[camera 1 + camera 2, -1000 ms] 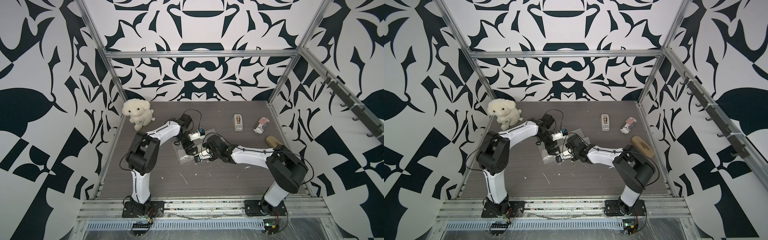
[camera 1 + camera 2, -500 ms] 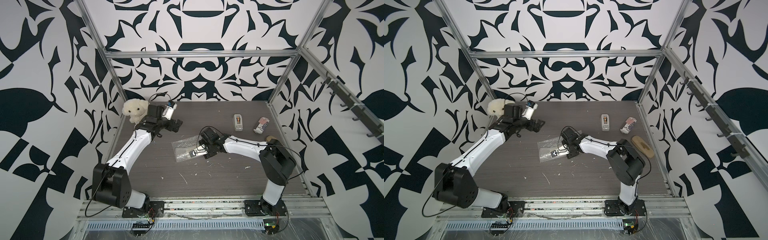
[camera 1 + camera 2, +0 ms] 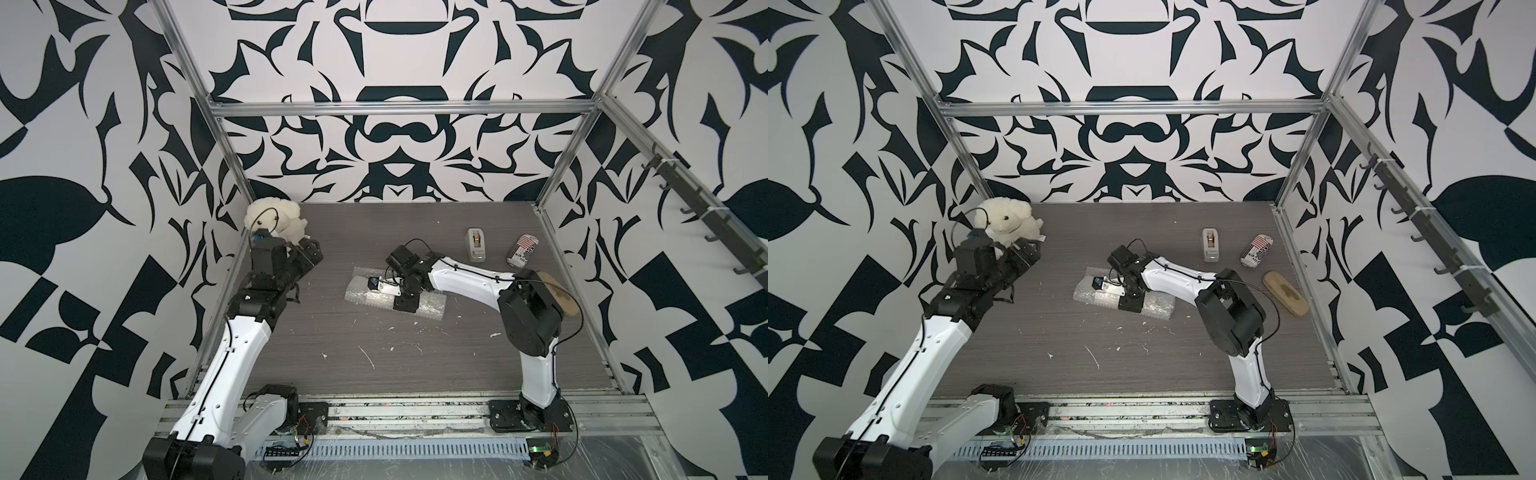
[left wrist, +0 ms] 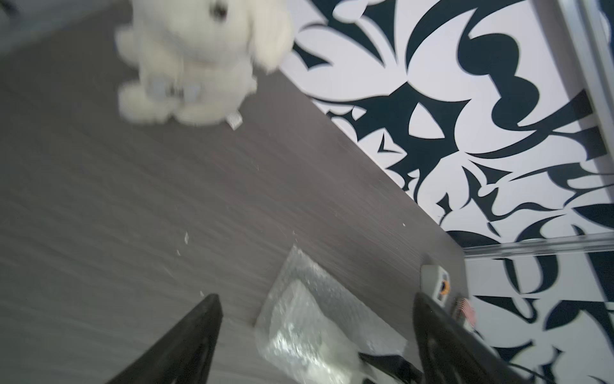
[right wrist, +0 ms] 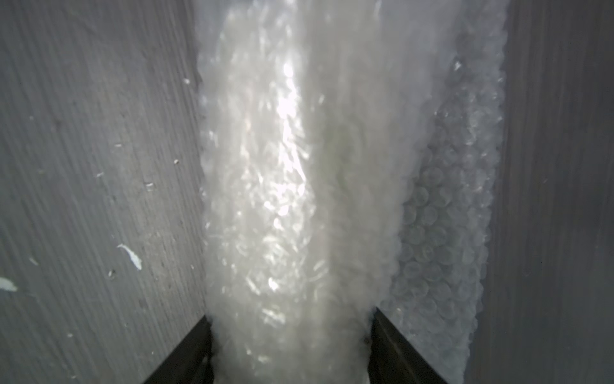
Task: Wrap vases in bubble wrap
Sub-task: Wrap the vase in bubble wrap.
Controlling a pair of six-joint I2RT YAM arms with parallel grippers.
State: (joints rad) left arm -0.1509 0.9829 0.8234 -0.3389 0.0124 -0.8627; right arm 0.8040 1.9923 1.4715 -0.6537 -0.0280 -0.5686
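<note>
Right gripper [image 5: 291,314] clasps the wrap [image 5: 445,216] with the vase [image 5: 332,159] inside, mid-tabletop. Left gripper [image 4: 316,295] is wide open, empty (near far-left corner). Better roll gently, pressing the loose flap down.

Black-and-white patterned walls [image 3: 395,50] enclose a grey wood-grain table [image 3: 374,224]; aluminium frame [image 3: 399,109] at the corners, hook rail [image 3: 698,195] along the right wall.

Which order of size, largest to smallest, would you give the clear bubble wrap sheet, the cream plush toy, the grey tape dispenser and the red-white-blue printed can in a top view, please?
1. Clear bubble wrap sheet
2. Cream plush toy
3. Grey tape dispenser and red-white-blue printed can: look alike, not ranked.
</note>
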